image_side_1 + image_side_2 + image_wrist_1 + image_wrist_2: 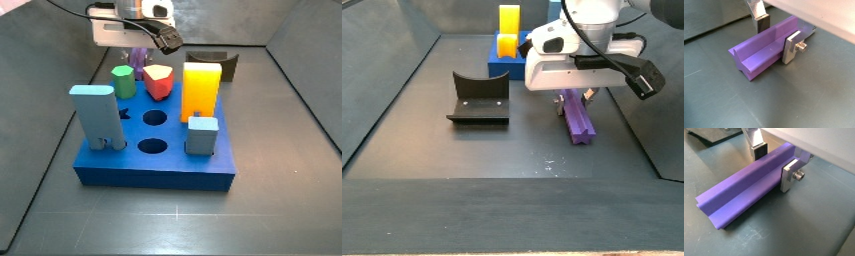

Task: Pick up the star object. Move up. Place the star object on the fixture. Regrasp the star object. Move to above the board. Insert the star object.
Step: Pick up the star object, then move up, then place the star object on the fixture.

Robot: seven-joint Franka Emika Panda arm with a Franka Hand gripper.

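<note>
On the dark worktop (422,130), the star object (744,190) lies flat with the tool (774,163) closed on it, so pickup is underway; lifting seems next.

- Even, soft overhead light fills every view; shadows stay faint.
- Both wrist views look slightly soft, and the pale housing above my gripper (775,164) is washed out.
- The star object (765,48) shows a gentle sheen.
- In a side view, the orange block (201,88) glows brightly.
</note>
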